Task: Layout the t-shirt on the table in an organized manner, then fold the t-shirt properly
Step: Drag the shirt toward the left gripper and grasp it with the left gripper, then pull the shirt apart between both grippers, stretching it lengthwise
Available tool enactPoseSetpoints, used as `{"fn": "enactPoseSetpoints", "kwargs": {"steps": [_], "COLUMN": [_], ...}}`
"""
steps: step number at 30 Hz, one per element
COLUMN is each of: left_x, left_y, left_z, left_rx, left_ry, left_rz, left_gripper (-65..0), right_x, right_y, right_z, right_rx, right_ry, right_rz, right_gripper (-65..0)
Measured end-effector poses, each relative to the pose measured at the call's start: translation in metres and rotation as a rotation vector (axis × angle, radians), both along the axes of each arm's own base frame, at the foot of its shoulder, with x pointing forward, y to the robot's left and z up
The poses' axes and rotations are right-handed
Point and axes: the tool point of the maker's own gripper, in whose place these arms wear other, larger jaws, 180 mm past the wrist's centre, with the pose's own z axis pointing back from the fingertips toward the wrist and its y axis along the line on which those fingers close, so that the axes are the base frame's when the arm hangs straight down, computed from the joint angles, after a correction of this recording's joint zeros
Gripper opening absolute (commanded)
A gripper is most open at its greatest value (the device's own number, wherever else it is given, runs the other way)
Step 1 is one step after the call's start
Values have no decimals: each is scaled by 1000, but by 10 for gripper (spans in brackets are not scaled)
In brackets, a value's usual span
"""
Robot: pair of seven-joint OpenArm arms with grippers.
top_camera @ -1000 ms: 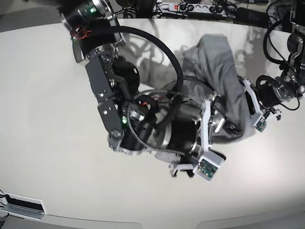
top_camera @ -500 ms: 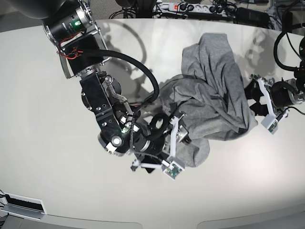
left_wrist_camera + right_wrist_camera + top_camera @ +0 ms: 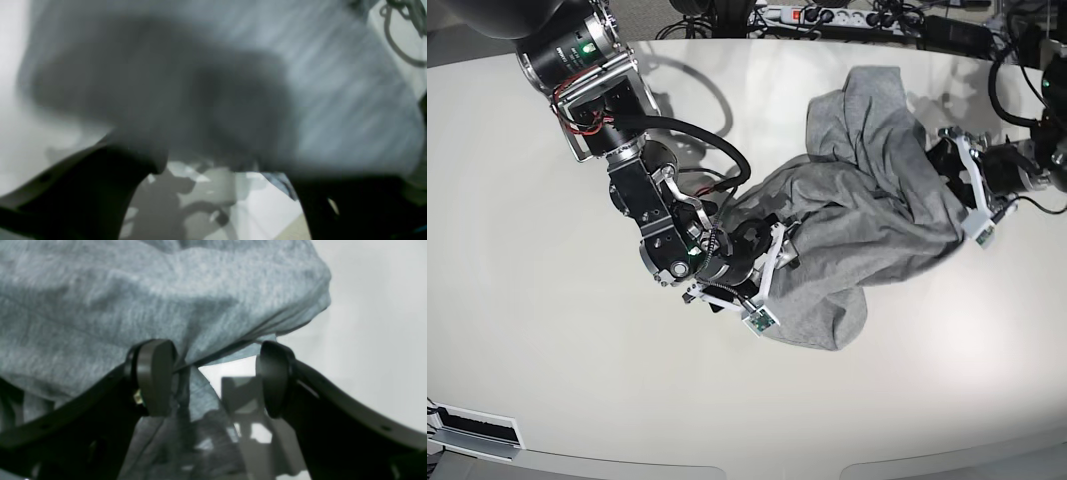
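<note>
Grey blur fills the left wrist view: the t-shirt (image 3: 300, 83) lies just beyond the left tool (image 3: 227, 186), spread wide and empty. Right wrist view: the right tool (image 3: 213, 376), spread wide, one fingertip (image 3: 155, 373) touching cloth. Base view: the t-shirt (image 3: 867, 220) is crumpled on the tabletop (image 3: 527, 330), both arms reaching low into it from left and right.

The right arm reaches in low from the far left, elbow bent, its gripper (image 3: 213, 380) with jaws spread wide. The left arm comes in from the right edge, its gripper (image 3: 230, 186) also with jaws wide apart, blurred in the wrist view.
</note>
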Motion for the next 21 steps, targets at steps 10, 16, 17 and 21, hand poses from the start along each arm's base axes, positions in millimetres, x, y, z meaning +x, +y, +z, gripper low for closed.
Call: {"fn": "enactPoseSetpoints", "kwargs": {"steps": [10, 16, 17, 21], "left_x": [-19, -16, -16, -13], "left_y": [-36, -43, -43, -34], "left_z": [-34, -36, -37, -38], "left_rx": [-112, -128, -125, -79], "left_ry": [57, 60, 61, 53], "left_rz": [73, 110, 119, 109], "left_gripper": [-260, -521, -612, -650], "right_x": [1, -9, -12, -10], "right_y": [17, 10, 10, 7], "right_z": [8, -26, -32, -32], "right_rx": [39, 33, 33, -28], "right_ry": [-24, 46, 59, 17], "right_rz": [7, -29, -32, 34], "right_gripper": [-333, -594, -650, -650]}}
